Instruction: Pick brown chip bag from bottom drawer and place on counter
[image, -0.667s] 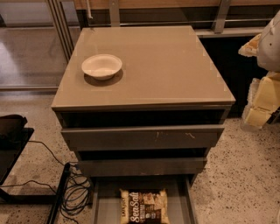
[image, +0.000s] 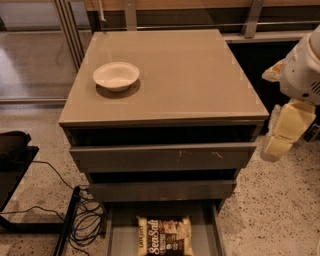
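Note:
The brown chip bag (image: 165, 235) with white "Sea Salt" lettering lies flat on the grey floor of the open bottom drawer (image: 120, 235), at the bottom of the camera view. The counter (image: 185, 75) is the glossy taupe top of the drawer cabinet. My gripper (image: 281, 134), cream-coloured under a white arm, hangs at the right edge of the view, beside the cabinet's right side higher than the counter. It is well above and to the right of the bag and holds nothing visible.
A white bowl (image: 116, 76) stands on the counter's left part. Two taller drawers (image: 160, 157) are slightly pulled out above the bottom drawer. Black cables (image: 85, 220) and a dark stand lie on the floor to the left. Railings run behind the cabinet.
My gripper has come down slightly at the right edge. The bag, drawers and bowl have not moved.

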